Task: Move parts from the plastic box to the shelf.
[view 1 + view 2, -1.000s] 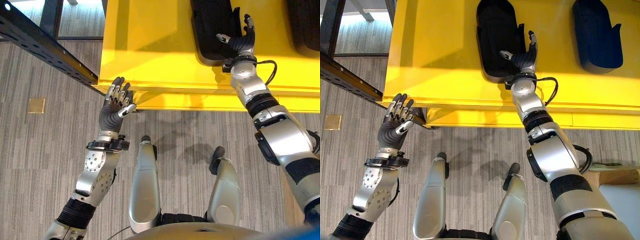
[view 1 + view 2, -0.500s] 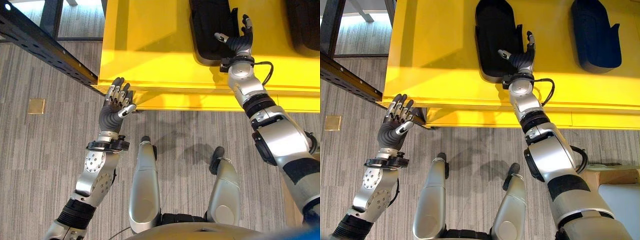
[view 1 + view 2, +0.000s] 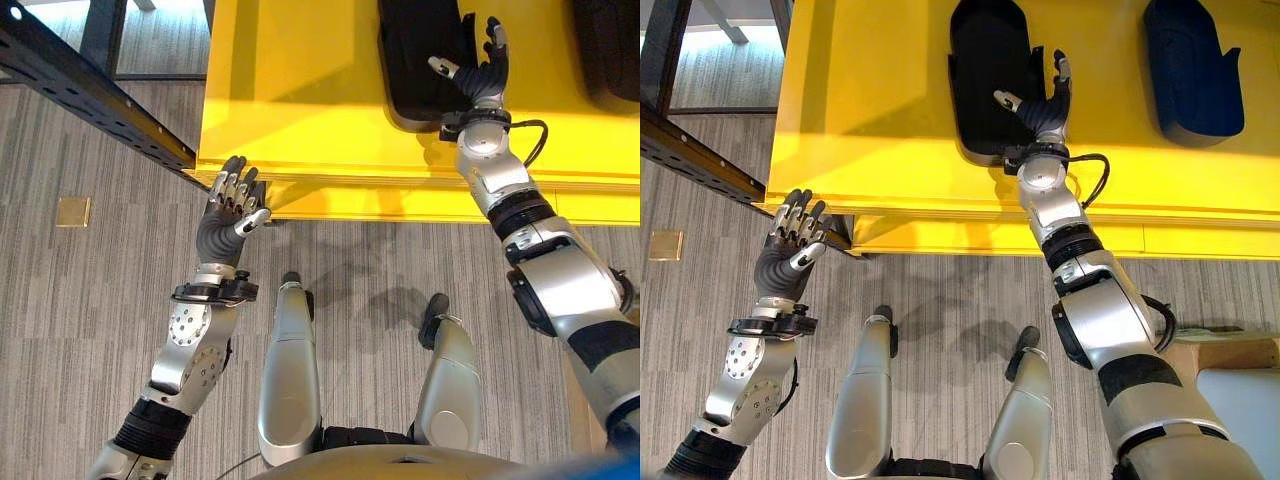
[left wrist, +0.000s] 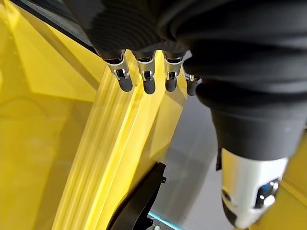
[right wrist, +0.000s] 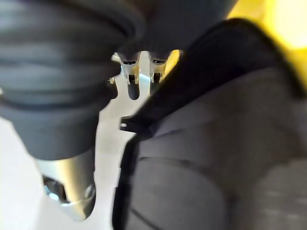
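A big yellow table with a glossy, smooth top and a ribbed rim along its near edge sits over a grey carpet floor (image 3: pixel 90 320) of fine streaked weave. On it lie two dark parts, both long, rounded at the far end, matte and moulded. The first black part (image 3: pixel 985 70) is shaped like a shallow tray with a raised lip; the second dark part (image 3: pixel 1190 70) lies well apart from it, further to the robot's right.

The right robot hand (image 3: pixel 1045 105) reaches over the table and lies at the right edge of the first black part, its fingers straight and spread with the thumb stretched out over the part's surface, not curled round anything. In its wrist view the dark curved body of the part looms right beside the fingertips (image 5: pixel 133 91).

The left robot hand (image 3: pixel 232 205) is held up just at the table's near left corner, fingers loosely extended, empty. A black perforated metal shelf beam (image 3: pixel 90 95) runs slantwise off to the left.
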